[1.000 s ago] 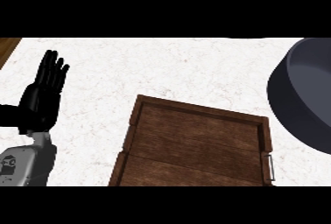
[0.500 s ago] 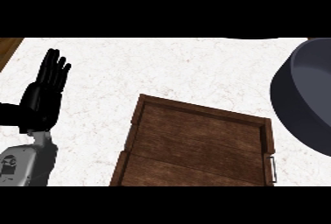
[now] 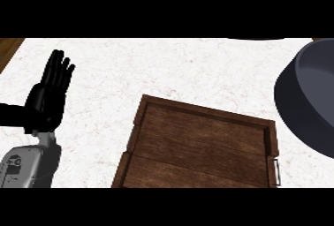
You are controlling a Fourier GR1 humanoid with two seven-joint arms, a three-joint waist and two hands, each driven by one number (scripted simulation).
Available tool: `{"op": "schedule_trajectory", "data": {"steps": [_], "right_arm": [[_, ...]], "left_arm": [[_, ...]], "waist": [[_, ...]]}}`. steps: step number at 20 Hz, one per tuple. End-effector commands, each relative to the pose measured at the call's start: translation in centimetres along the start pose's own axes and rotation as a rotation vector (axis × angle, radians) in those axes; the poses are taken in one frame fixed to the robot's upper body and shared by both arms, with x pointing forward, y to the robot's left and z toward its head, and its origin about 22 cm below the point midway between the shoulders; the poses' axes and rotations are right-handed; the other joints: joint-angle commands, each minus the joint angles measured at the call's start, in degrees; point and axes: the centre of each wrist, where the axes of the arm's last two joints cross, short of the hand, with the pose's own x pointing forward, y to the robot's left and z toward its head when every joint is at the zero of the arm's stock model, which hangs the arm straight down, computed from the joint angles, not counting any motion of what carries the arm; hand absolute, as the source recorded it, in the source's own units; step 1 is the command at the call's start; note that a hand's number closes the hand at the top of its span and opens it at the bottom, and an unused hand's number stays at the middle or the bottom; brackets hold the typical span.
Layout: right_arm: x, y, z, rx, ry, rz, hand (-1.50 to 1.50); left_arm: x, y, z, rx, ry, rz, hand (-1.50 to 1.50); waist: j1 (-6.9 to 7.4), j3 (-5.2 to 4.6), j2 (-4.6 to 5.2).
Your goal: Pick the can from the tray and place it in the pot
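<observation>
Change since a second ago: tray and pot sit slightly further right in view; left hand too.

Left hand (image 3: 49,95): at the left edge, fingers straight and upright, holding nothing, resting over the counter (image 3: 169,66).

Tray (image 3: 202,145): dark wood, centre, small metal handle on its right side; the part in view carries nothing.

Pot (image 3: 306,97): dark, at the right edge, just beside the tray's far corner.

Can: not visible, neither on the tray nor in what shows of the pot. Right hand: out of view.

Handling note: probably carrying stage; the can should come over the pot's rim upright before release.
</observation>
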Motion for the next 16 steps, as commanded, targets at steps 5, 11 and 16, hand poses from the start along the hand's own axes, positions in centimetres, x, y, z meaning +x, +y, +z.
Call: {"op": "schedule_trajectory", "data": {"steps": [5,11,16], "right_arm": [[-1.9,3.5,-0.6,0.205,-0.061,-0.146,-1.50],[-0.8,1.9,-2.0,0.069,-0.175,-0.361,-1.50],[-2.3,0.0,-1.6,0.008,-0.076,-0.565,-1.50]], "left_arm": [[0.1,-0.9,-0.7,-0.002,0.002,-0.014,0.00],[0.1,0.6,0.2,0.010,0.007,-0.011,0.00],[-0.4,-0.8,0.1,0.020,0.014,-0.009,0.00]], "waist": [[0.18,0.18,0.16],[-0.48,0.08,-0.33],[-1.30,0.06,-0.40]]}}
